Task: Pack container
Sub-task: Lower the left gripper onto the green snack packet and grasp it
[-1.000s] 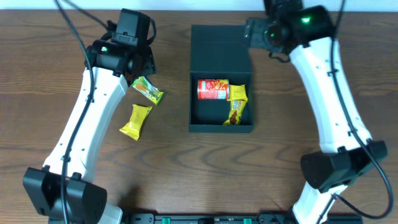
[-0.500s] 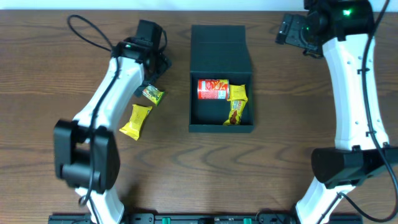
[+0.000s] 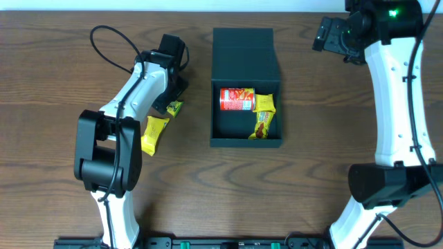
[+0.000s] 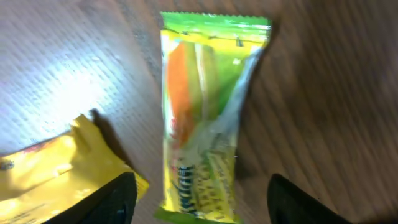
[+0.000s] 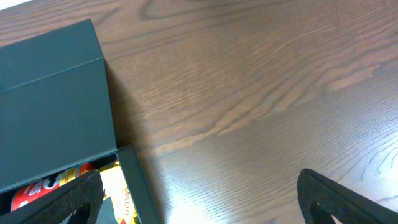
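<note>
Container sits mid-table, open, its lid flap laid back on the far side. Inside, a red can lies on its side at the far left, with yellow packets just right of it; the near-left floor is bare.

Left of the box, a green packet and a loose yellow packet lie on the table. My left gripper hangs over the green one, fingers apart on either side, gaps showing. My right gripper is spread wide over bare wood far right of the box, grasping nothing.

From overhead my left arm hides most of the green packet. Its print is blurred, and the wrist view cuts off the loose yellow packet.
</note>
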You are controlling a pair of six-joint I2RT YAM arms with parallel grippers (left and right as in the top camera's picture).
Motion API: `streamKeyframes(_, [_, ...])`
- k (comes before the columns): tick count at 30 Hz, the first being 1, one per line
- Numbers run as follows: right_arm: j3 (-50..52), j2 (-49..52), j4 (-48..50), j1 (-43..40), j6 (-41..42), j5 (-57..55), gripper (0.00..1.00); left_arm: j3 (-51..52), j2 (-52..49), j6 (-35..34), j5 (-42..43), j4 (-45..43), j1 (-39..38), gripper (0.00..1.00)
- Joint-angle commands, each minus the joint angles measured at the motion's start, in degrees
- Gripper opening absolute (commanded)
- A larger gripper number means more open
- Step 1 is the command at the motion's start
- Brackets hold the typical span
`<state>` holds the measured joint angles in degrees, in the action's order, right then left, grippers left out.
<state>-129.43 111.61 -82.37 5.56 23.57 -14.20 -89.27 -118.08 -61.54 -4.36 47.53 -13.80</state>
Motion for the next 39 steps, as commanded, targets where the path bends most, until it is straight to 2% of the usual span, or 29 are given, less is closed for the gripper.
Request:
streamKeyframes(1, [-1.0,-0.4,-0.2,-0.3,-0.7,-0.5,0.99,0.0,0.1,-0.4,-3.4,0.8,0.7,0.68])
streamKeyframes(7, [-1.0,-0.4,-0.4,-0.3,-0.7,-0.4,0.99,0.0,0.0,-0.3,-6.8,0.6,0.9,0.67])
streamKeyframes(39, [-1.0,-0.4,-0.8,-0.3,-0.5,0.7,0.99,2.7,-2.6,-0.2,-5.9,-4.5,1.5,0.63])
